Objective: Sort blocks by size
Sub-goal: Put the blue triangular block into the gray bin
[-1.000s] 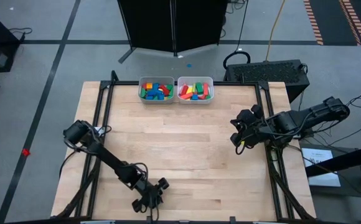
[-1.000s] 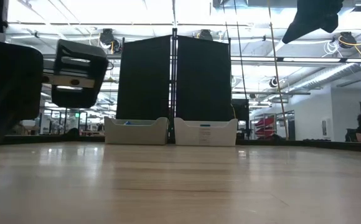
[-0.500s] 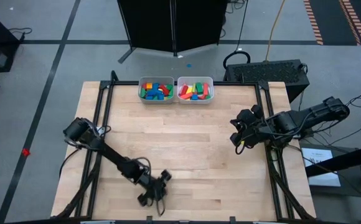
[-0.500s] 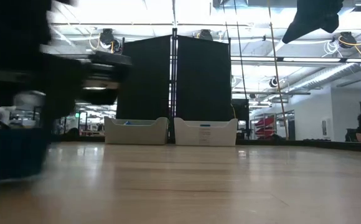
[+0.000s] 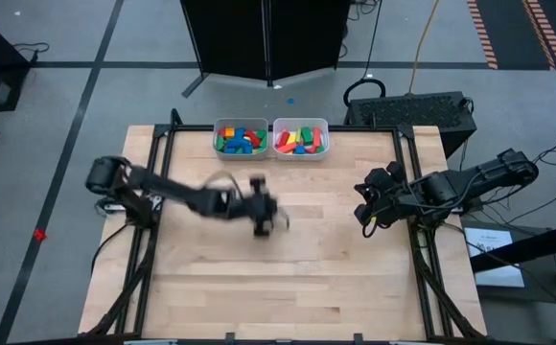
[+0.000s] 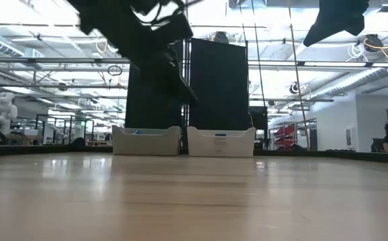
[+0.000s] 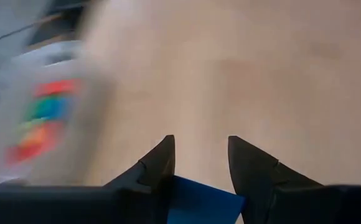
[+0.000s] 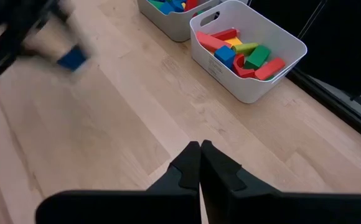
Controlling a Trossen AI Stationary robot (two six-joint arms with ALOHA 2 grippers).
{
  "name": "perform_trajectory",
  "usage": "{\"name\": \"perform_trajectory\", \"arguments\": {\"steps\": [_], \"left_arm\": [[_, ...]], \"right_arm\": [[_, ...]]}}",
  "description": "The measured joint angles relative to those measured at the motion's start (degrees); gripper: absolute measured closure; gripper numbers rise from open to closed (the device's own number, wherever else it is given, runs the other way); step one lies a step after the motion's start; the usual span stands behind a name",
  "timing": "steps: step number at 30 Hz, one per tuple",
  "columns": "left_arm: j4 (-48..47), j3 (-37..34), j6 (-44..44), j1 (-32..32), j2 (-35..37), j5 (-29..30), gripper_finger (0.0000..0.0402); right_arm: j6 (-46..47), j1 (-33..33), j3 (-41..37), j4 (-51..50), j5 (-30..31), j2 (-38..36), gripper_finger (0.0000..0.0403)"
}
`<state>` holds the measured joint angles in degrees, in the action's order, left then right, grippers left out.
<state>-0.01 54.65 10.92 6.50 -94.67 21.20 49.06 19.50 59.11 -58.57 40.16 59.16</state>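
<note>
With the left gripper [image 5: 263, 213] clamped on a blue block [image 7: 204, 200], align over the correct bin [image 5: 241, 139] before you release.

A blue block [image 7: 202, 200] sits between dark jaws; red, green, yellow, blue blocks [image 8: 243, 53] fill white bins [image 8: 292, 53].

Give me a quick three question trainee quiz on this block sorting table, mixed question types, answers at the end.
1. True or false: the left gripper holds a blue block.
2. Which is over the middle of the table? A) left gripper B) right gripper
3. Fill in: the two bins sit side by side at the table's ____ edge.

Key: 1 true. 2 A. 3 far.
</note>
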Motion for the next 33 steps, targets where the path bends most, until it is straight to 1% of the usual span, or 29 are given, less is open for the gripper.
{"name": "perform_trajectory", "arguments": {"steps": [4,9,13,16,18,20,23,26,29,33], "left_arm": [[0.24,0.02,-1.07,-10.60,6.62,0.36,0.0270],[1.16,0.09,-1.43,-25.05,12.67,-5.25,0.0270],[-0.76,0.09,-1.77,-34.86,12.78,-13.24,0.0270],[-0.41,0.09,-3.47,-39.43,10.91,-15.67,0.0270],[-1.24,0.09,-3.57,-41.24,9.77,-18.39,0.0270],[-0.81,0.09,-2.86,-41.73,8.44,-20.78,0.0269],[-0.40,0.09,-2.62,-41.83,6.44,-21.31,0.0269],[-0.16,0.09,-2.62,-41.97,4.99,-21.19,0.0263],[-0.72,0.09,-2.63,-41.99,4.63,-22.59,0.0243],[-0.47,0.11,-1.37,-41.84,4.80,-24.45,0.0204]], "right_arm": [[0.21,0.00,0.00,0.02,0.00,0.00,0.0403],[0.13,0.01,0.00,0.02,0.34,0.00,0.0403],[0.17,0.00,0.00,0.03,0.61,0.00,0.0403],[0.19,-0.01,0.00,0.00,0.66,0.00,0.0403],[0.19,-0.01,0.00,0.02,0.66,0.00,0.0403],[0.19,-0.01,0.00,0.02,0.66,0.00,0.0403],[0.19,0.00,0.00,0.02,0.75,0.00,0.0403],[1.29,0.01,0.00,0.02,3.04,0.00,0.0400],[1.56,-0.01,0.00,0.02,3.79,0.00,0.0388],[1.35,-0.01,0.02,0.00,4.75,0.00,0.0369]]}}
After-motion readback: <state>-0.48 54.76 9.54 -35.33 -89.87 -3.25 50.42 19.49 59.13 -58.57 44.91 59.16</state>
